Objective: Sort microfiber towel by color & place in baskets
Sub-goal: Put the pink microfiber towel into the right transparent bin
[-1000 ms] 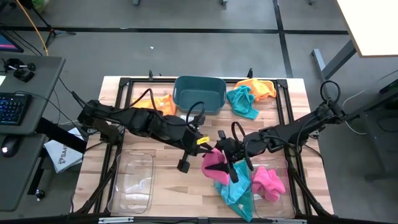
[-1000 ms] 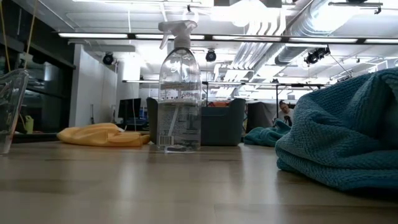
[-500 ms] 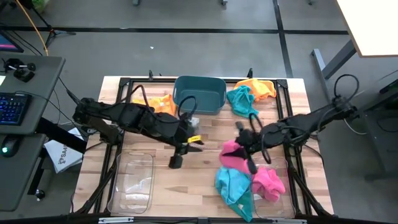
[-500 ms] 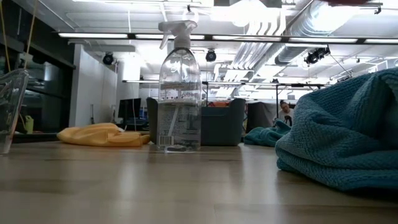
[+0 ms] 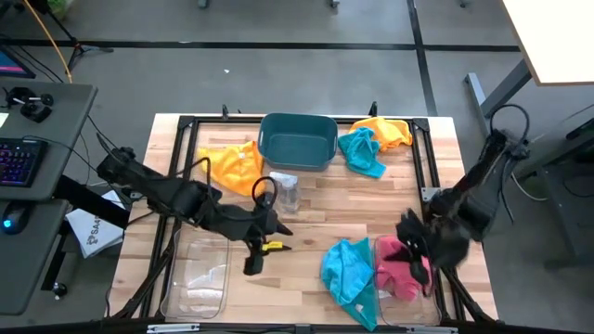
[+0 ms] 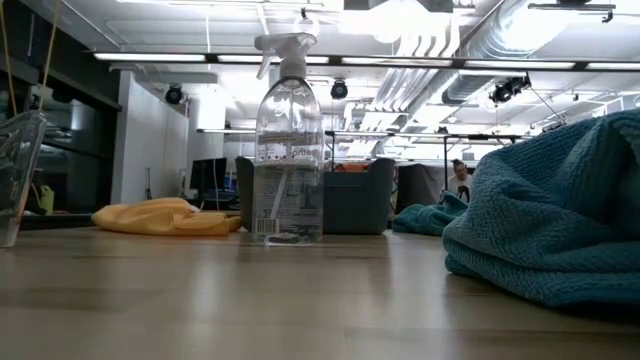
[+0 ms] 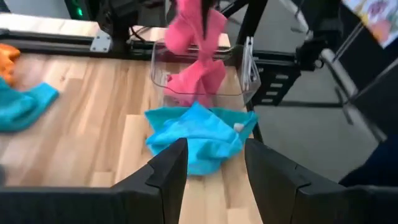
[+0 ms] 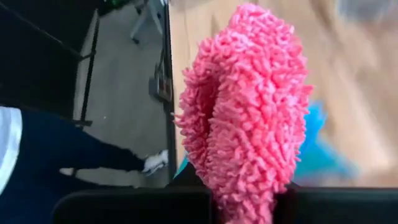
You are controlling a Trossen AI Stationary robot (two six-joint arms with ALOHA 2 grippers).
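My right gripper point(image 5: 415, 249) is shut on a pink towel point(image 8: 249, 118) above the clear basket point(image 5: 419, 301) at the near right. More pink cloth point(image 5: 401, 280) lies in that basket. A teal towel point(image 5: 346, 274) lies on the table against the basket's left side. My left gripper point(image 7: 214, 168) stands open over bare wood near the table's middle point(image 5: 274, 239), pointing at that teal towel point(image 7: 199, 134). At the far edge stands the dark teal basket point(image 5: 299, 139), with orange towels point(image 5: 232, 167) point(image 5: 385, 130) and another teal towel point(image 5: 362, 153) around it. A second clear basket point(image 5: 198, 274) sits near left. My right gripper pinches a bunched part of the pink towel point(image 8: 244, 196) between its two fingers, coming from above. The towel hangs below the fingers point(image 7: 194, 28), and its lower end reaches down into the clear basket point(image 7: 200, 81). Whether that end rests on the cloth inside, I cannot tell.
A clear spray bottle point(image 5: 286, 190) stands upright on the wood in front of the dark teal basket. A black frame point(image 5: 186, 125) runs round the table's edges. Bare wood lies between the two clear baskets. A desk with a keyboard point(image 5: 19, 158) stands left of the table.
My right gripper has taken the pink towel from my left gripper in the air over the table's middle and carried it toward the right and near edges, to above the clear basket. My left gripper has drawn back from that spot toward the table's left and near edges.
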